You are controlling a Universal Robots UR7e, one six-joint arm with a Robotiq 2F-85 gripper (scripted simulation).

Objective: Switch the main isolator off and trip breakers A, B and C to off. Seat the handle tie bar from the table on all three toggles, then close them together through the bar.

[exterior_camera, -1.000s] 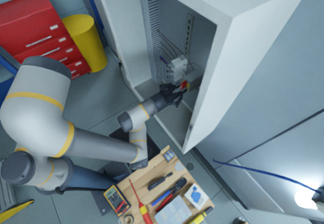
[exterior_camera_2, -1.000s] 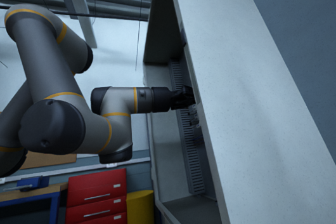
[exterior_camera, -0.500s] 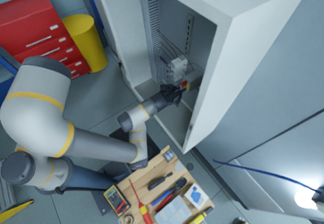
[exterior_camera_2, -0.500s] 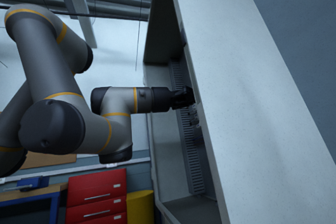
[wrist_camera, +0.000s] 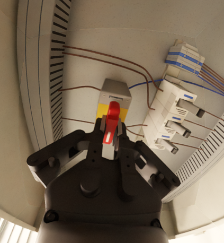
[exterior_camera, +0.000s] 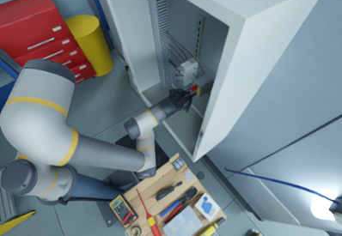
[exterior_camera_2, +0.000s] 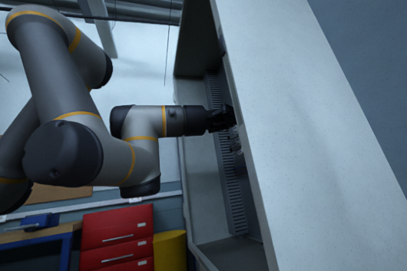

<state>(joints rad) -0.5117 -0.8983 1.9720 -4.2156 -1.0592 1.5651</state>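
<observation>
The main isolator [wrist_camera: 115,102] is a grey box with a yellow face on the cabinet's back panel, and its red handle [wrist_camera: 111,124] is held in my closed gripper [wrist_camera: 111,132]. The gripper [exterior_camera: 185,97] reaches straight into the open cabinet [exterior_camera: 223,62]. Beside the isolator stand three white breakers in a row [wrist_camera: 173,119], each with a grey toggle sticking out towards me. In the side camera the breakers [exterior_camera: 188,69] sit just above the isolator [exterior_camera: 201,87]. The tie bar is not clearly visible among the tools on the table [exterior_camera: 172,203].
The cabinet's side wall [exterior_camera_2: 307,138] hides the gripper [exterior_camera_2: 222,118] tip from the second side camera. Slotted wire ducts [wrist_camera: 54,66] run along the panel, with brown and blue wires crossing it. A red drawer unit [exterior_camera: 43,36] and yellow bin [exterior_camera: 90,44] stand on the floor.
</observation>
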